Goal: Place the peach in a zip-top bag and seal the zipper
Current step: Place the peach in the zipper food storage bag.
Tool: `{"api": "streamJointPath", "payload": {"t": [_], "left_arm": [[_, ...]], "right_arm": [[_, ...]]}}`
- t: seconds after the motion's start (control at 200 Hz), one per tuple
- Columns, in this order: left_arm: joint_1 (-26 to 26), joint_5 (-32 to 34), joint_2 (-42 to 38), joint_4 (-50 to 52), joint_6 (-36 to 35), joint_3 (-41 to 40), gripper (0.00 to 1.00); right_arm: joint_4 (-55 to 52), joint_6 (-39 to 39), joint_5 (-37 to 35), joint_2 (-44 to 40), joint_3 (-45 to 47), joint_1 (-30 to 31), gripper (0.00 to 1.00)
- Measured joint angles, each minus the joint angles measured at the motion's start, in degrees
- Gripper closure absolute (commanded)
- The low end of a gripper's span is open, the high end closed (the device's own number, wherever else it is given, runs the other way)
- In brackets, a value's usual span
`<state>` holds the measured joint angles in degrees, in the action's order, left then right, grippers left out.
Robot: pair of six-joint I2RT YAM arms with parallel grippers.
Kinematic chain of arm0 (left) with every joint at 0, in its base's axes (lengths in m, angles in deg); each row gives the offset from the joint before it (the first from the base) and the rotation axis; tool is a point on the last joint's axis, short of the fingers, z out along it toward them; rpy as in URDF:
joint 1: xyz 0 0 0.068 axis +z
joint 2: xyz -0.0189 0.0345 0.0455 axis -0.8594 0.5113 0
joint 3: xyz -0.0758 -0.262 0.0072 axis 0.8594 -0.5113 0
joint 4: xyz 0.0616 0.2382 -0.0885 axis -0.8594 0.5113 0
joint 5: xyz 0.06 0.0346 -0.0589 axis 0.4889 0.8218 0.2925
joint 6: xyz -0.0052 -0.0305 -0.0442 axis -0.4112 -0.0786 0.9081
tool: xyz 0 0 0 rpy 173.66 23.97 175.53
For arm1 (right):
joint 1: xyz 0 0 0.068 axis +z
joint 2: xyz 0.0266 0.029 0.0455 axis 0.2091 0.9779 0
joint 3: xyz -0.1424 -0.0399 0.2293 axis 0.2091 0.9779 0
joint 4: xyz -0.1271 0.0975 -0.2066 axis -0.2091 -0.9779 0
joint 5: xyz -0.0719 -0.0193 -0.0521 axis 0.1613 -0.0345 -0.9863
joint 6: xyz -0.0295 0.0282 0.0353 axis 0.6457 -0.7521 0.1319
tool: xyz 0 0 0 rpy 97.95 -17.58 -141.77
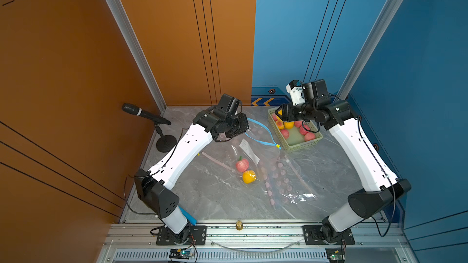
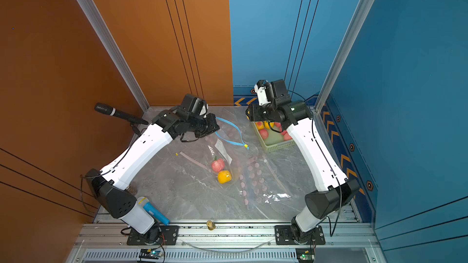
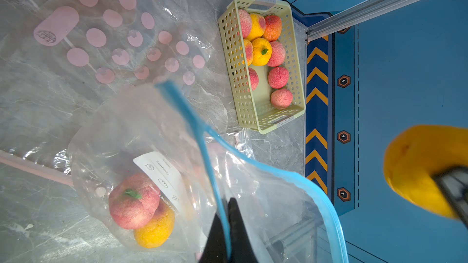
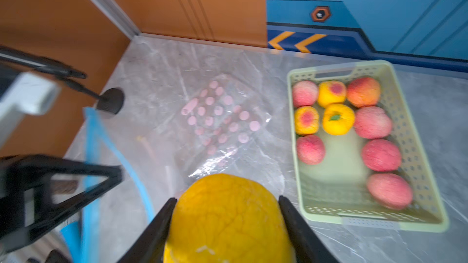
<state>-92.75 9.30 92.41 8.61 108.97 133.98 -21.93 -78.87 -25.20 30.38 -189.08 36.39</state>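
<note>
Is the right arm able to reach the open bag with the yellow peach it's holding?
Probably yes. The left gripper pinches the blue zipper rim of the bag, lifting its mouth open, and nothing seems to stand between that opening and the right gripper with its yellow peach.

Left gripper (image 2: 209, 133) met the bag's (image 2: 229, 159) blue rim (image 2: 229, 124); two fruits (image 2: 220, 170) lay in the bag behind it. Right gripper (image 2: 250, 115), with a peach (image 2: 247, 117), hung by the basket's (image 2: 278, 145) corner.

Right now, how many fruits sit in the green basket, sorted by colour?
Pink or red fruits: 6
Yellow fruits: 3
Total in the basket: 9
</note>
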Motion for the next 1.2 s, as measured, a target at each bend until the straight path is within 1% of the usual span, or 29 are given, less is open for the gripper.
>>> {"api": "streamJointPath", "payload": {"t": [0.205,0.36,0.501,0.591,0.846,1.021,1.196], "left_arm": [[-0.33,0.00,0.00,0.00,0.00,0.00,1.00],[-0.33,0.00,0.00,0.00,0.00,0.00,1.00],[-0.39,0.02,0.00,0.00,0.00,0.00,1.00],[-0.22,1.27,0.00,0.50,0.02,-0.02,1.00],[-0.74,1.38,-0.35,0.48,0.00,0.00,1.00],[-0.72,1.42,-0.35,0.39,0.00,0.11,1.00],[-0.96,1.40,-0.72,0.26,0.00,0.35,1.00]], "right_arm": [[4.57,-1.99,6.19,-1.64,1.73,6.05,0.54],[6.01,-2.80,8.02,-0.90,2.47,9.84,0.54],[7.19,-3.08,9.16,0.66,3.19,11.39,0.54],[7.56,-3.19,9.11,1.25,4.15,11.37,0.54],[7.85,-3.43,8.59,4.63,6.78,11.58,0.54],[7.65,-3.63,4.96,5.90,6.95,11.54,0.55],[6.34,-3.58,0.28,6.84,6.93,11.80,0.45]]}}
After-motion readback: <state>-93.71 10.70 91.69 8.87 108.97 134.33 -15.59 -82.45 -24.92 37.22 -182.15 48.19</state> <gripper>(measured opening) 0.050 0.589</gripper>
